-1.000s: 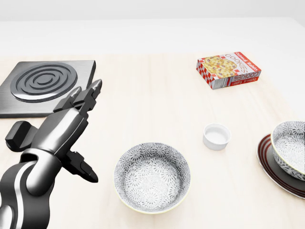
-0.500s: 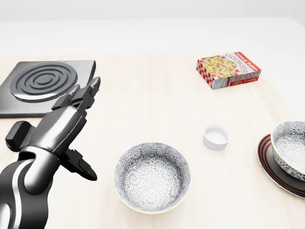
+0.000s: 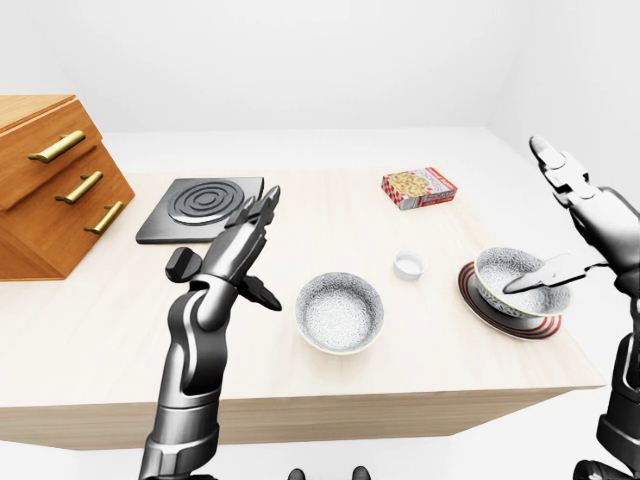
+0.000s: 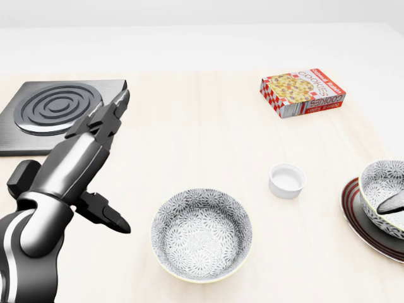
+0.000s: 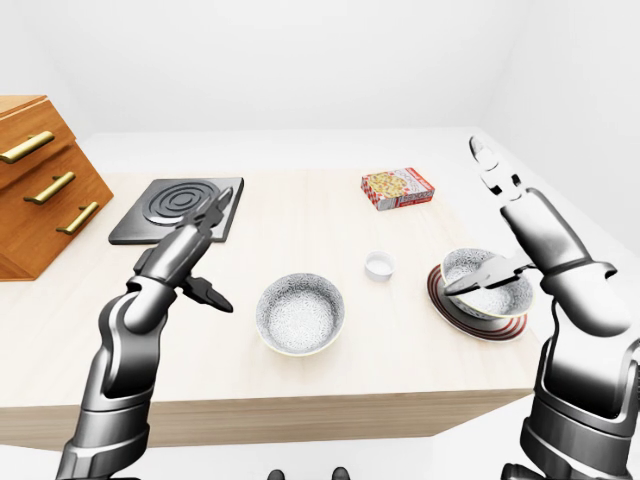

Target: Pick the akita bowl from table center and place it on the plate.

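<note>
A grey-patterned bowl [image 4: 202, 235] sits on the pale wooden table [image 4: 208, 139], low and centre in the head view. A second bowl of the same pattern [image 4: 379, 180] rests on the dark red-rimmed plate [image 4: 353, 221] at the right edge. My left hand [image 4: 117, 161] hangs open to the left of the centre bowl, clear of it, fingers pointing up the view and thumb pointing down. My right hand [image 5: 468, 220] is open above the plate. Its thumb [image 5: 490, 275] lies across the mouth of the bowl there and its fingers are raised. Neither hand holds anything.
A small white cup [image 4: 287, 180] stands between the two bowls. A red cookie box [image 4: 303, 93] lies at the upper right, and a black burner plate [image 4: 60, 113] at the upper left. A wooden drawer chest [image 3: 50, 185] occupies the table's left end.
My left hand's fingers have swung a little up and to the left. My right thumb tip has come into the head view over the bowl on the plate. Both bowls are still.
</note>
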{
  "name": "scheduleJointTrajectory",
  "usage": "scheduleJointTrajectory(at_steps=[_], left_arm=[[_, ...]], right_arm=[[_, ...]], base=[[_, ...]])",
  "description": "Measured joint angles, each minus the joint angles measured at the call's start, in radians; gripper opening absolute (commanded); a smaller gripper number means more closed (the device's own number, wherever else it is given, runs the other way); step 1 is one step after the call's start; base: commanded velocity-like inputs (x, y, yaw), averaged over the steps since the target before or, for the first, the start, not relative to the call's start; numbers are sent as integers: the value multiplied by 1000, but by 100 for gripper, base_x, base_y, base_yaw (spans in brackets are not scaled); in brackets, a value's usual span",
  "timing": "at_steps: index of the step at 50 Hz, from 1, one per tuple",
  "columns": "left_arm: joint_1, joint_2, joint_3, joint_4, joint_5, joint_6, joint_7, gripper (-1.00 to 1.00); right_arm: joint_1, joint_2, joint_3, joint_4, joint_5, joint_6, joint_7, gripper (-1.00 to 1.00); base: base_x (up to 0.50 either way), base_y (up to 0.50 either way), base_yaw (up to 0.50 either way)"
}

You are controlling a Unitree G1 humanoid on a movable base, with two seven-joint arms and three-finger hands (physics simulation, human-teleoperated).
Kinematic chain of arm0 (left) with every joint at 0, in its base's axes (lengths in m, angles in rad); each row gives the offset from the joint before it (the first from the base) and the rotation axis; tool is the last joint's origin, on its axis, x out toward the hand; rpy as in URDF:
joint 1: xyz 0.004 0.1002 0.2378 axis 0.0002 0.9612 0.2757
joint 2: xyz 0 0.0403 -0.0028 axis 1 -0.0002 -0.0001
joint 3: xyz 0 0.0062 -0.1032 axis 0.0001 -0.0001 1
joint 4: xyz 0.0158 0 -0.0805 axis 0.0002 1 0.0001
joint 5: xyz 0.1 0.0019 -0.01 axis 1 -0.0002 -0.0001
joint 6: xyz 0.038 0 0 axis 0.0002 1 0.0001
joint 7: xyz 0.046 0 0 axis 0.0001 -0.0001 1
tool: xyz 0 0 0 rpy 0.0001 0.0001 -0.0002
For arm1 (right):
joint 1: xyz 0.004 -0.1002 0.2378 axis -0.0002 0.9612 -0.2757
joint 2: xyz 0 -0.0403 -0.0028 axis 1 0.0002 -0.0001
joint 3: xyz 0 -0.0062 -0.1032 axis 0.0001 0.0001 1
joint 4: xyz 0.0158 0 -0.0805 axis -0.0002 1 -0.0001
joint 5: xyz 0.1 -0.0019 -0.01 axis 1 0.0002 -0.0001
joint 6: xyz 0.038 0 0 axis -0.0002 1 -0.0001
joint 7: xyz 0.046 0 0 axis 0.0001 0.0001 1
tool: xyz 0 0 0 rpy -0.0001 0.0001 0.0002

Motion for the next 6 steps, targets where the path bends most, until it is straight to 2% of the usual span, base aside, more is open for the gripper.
scheduleJointTrajectory(at_steps=[6], left_arm=[[1,-1,1,-17,-26,0,5,100]], right_arm=[[-1,40,16,-81,95,0,-46,100]], base=[[0,0,0]])
